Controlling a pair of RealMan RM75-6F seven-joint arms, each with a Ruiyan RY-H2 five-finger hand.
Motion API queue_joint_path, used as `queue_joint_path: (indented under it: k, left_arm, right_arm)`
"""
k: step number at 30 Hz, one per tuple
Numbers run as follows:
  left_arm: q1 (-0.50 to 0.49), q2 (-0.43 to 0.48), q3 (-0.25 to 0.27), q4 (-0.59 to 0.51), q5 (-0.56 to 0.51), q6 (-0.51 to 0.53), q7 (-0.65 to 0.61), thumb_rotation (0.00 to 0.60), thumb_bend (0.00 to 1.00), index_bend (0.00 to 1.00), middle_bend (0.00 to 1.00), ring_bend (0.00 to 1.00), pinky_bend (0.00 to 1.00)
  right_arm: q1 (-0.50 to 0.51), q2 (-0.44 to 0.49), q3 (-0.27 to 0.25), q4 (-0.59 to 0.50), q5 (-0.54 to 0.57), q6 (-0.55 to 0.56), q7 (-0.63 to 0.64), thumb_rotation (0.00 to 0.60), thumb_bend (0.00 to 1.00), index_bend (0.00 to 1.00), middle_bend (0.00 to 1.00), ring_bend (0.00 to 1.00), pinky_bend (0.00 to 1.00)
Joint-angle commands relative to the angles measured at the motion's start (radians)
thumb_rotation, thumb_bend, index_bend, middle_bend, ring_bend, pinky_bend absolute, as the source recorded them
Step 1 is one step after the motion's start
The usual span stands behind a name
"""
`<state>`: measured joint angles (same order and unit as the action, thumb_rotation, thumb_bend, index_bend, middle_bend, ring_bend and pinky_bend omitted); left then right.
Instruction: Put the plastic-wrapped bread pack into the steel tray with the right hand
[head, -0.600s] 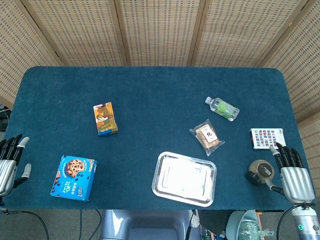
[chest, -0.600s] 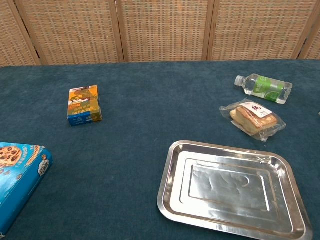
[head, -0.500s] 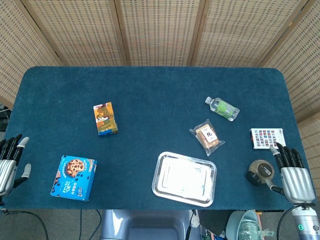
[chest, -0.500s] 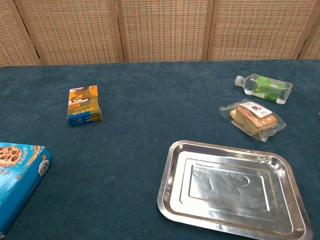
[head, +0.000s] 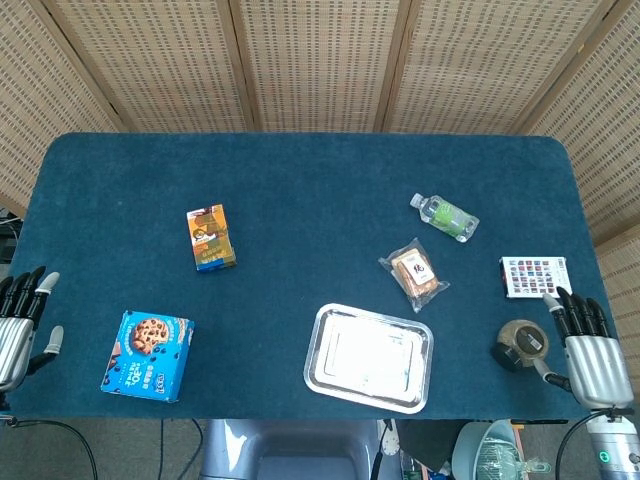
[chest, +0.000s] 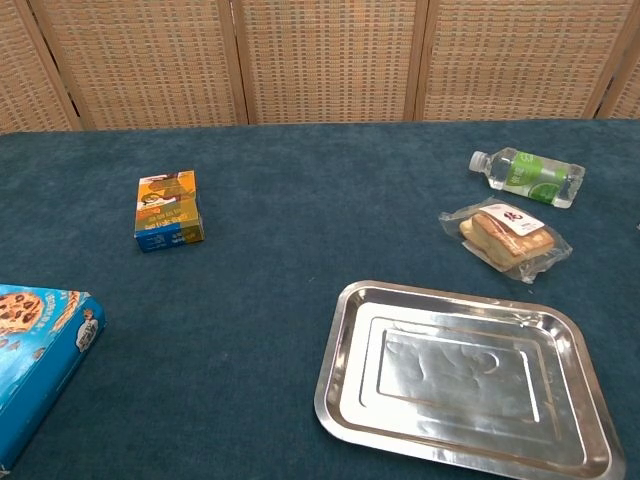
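The plastic-wrapped bread pack (head: 414, 273) (chest: 506, 238) lies flat on the blue cloth, right of centre. The steel tray (head: 369, 357) (chest: 344, 401) sits empty just in front of it, near the table's front edge. My right hand (head: 585, 351) hovers at the front right corner, fingers stretched and apart, holding nothing, well to the right of the pack. At the front left edge my left hand (head: 20, 327) is likewise spread and holds nothing. Neither hand shows in the chest view.
A small water bottle (head: 444, 217) (chest: 527, 176) lies behind the bread. Beside my right hand are a round tape roll (head: 521, 343) and a colourful card box (head: 534, 275). An orange snack box (head: 210, 237) (chest: 168, 209) and a blue cookie box (head: 148, 355) (chest: 35, 345) lie on the left.
My right hand has drifted slightly toward the front edge. My left hand has also shifted slightly; nothing else has moved.
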<state>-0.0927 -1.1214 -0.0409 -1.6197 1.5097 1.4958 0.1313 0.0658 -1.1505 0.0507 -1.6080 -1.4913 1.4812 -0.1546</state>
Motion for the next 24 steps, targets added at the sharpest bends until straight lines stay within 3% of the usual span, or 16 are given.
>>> queue_joint_path:
  k: [1, 16, 24]
  left_arm:
    - [-0.001, 0.0, -0.001, -0.001, -0.004, -0.003, 0.0, 0.6, 0.49, 0.0, 0.0, 0.0, 0.0]
    - [-0.006, 0.005, -0.005, -0.017, -0.001, 0.0, 0.012, 0.6, 0.49, 0.0, 0.0, 0.0, 0.0]
    - [-0.01, 0.004, -0.01, -0.022, -0.016, -0.008, 0.019, 0.6, 0.49, 0.0, 0.0, 0.0, 0.0]
  right_arm:
    - [-0.001, 0.0, 0.0, 0.002, 0.001, 0.0, 0.003, 0.6, 0.22, 0.05, 0.0, 0.0, 0.0]
    - [0.005, 0.006, 0.001, -0.005, 0.001, -0.015, 0.018, 0.6, 0.22, 0.05, 0.0, 0.0, 0.0]
    - [0.06, 0.052, 0.007, -0.054, 0.004, -0.106, 0.011, 0.6, 0.22, 0.05, 0.0, 0.0, 0.0]
